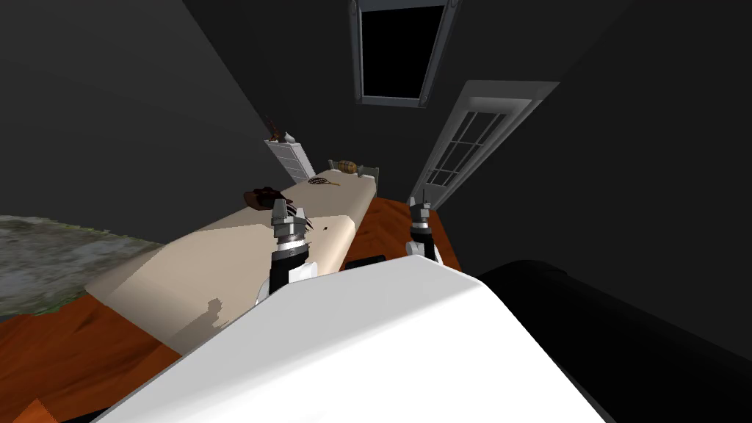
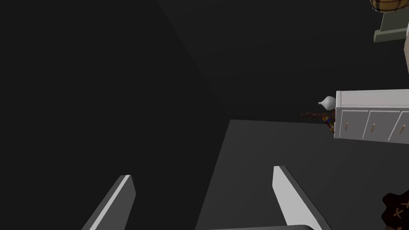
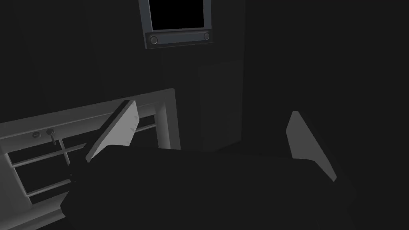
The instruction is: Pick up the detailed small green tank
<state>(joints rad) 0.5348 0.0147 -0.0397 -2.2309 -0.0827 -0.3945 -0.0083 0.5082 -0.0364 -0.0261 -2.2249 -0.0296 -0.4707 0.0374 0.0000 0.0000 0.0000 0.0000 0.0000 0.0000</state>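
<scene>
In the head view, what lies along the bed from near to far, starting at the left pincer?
Left pincer → dark brown bundle → small netted paddle → tan checked object

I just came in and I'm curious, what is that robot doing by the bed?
It is reaching over the beige bed with its left gripper, fingers open and holding nothing. Its right gripper hangs open too, over the orange floor beside the bed. A dark brown thing lies on the bed just past the left gripper. Nothing is picked up yet.
</scene>
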